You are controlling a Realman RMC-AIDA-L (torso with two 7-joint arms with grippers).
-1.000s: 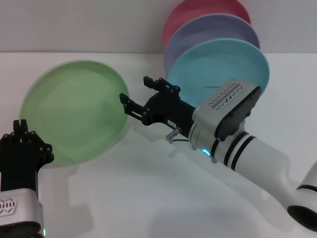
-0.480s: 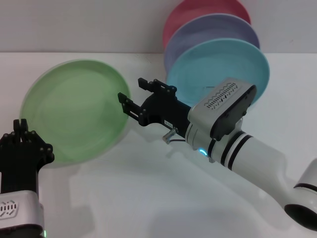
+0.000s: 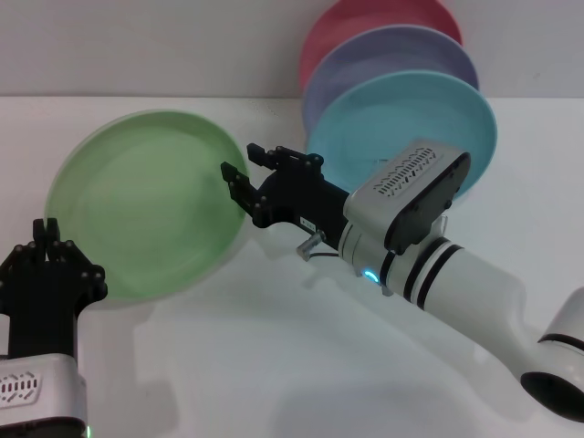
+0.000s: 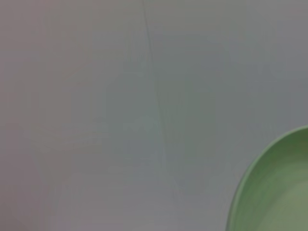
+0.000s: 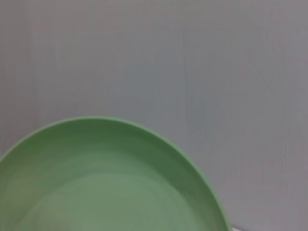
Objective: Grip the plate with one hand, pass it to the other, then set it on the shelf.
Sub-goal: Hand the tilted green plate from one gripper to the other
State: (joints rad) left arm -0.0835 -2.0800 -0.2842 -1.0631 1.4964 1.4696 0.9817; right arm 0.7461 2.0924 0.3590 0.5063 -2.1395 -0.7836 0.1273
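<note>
lower left of the head view: we see the left gripper [image 3: 50, 265], black, fingers bunched up around the low left edge of the green plate [image 3: 146, 205]. it looks shut on that rim and holding the plate up, tilted toward the camera, but the contact itself is hidden behind the knuckles, so that is our read. the plate fills the left-centre of the frame, face toward us, its right edge reaching toward mid-frame.

mid-frame: the right gripper [image 3: 245, 173] comes in from the lower right on the white-and-grey arm, jaws half shut and closing, the plate's right rim sitting right at the fingertips. we can't tell if the rim is between the fingers yet or just in front of them; no clamp that we can see.

so the key relation: the plate lies to the picture-left of the right jaws, rim edge-on to them, the two grippers on opposite sides of the disc. we judge the handover is about to happen and the right jaws need the rim fully inside before closing fully.

upper right: turquoise plate [image 3: 411, 119], lavender plate [image 3: 383, 55] and pink plate [image 3: 365, 18] stand stacked in the shelf [image 3: 388, 169], a wire loop just visible behind the arm.
</note>
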